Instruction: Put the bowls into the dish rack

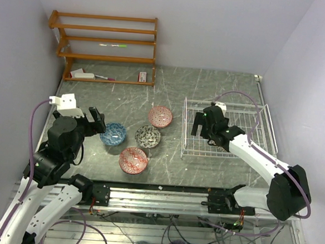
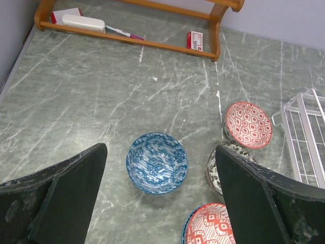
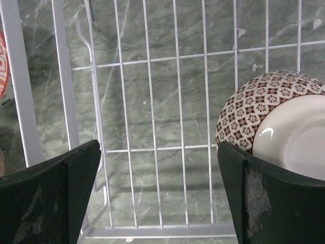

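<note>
The right end effector (image 3: 158, 150) was spread wide over the dish rack (image 3: 19, 86), gripping nothing. The beige-brown bowl (image 3: 249, 109) lay in the rack just beside one finger (image 3: 274, 203). The left end effector (image 2: 161, 148) hung open and empty above the table (image 2: 101, 101). The blue bowl (image 2: 156, 162) sat directly below it, with the black-and-white bowl (image 2: 214, 173) and two red bowls (image 2: 248, 124) to its right.

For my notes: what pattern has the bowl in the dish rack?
The bowl shows a brown-and-white floral lattice; best in right wrist view.
</note>
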Motion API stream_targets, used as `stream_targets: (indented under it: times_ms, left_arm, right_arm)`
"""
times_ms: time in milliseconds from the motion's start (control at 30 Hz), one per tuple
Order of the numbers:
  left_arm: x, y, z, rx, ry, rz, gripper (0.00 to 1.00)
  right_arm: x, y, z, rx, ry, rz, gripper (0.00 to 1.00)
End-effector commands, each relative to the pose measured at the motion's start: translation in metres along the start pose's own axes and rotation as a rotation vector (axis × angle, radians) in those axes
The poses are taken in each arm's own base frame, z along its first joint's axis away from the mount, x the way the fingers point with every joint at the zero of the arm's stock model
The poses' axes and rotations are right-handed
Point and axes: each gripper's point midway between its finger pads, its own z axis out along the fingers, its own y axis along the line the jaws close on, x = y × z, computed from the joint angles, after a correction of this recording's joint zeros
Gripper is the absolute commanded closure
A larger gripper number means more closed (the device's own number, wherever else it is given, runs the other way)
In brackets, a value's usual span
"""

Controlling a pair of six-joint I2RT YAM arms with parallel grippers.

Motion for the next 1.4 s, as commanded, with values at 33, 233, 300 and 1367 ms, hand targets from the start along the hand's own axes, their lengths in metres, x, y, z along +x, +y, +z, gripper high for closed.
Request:
stream_targets:
  times_ms: [33, 233, 300, 1367]
  left_arm:
    - [0.003, 0.0, 0.002, 0.0, 0.006, 0.001, 0.01]
    - [0.002, 0.001, 0.002, -0.001, 0.005, 0.009, 0.01]
    - [0.002, 0.0, 0.002, 0.001, 0.006, 0.012, 0.01]
    - [0.008, -0.005, 0.012, -0.019, 0.078, 0.018, 0.01]
  right_arm:
    - [0.002, -0.006, 0.009, 0.06, -0.011, 0.044, 0.0]
    - [0.009, -0.035, 0.009, 0.2, -0.023, 0.062, 0.0]
    - [0.011, -0.043, 0.009, 0.234, -0.03, 0.083, 0.0]
    - [-0.033, -0.089, 0.001, 0.271, -0.152, 0.267, 0.0]
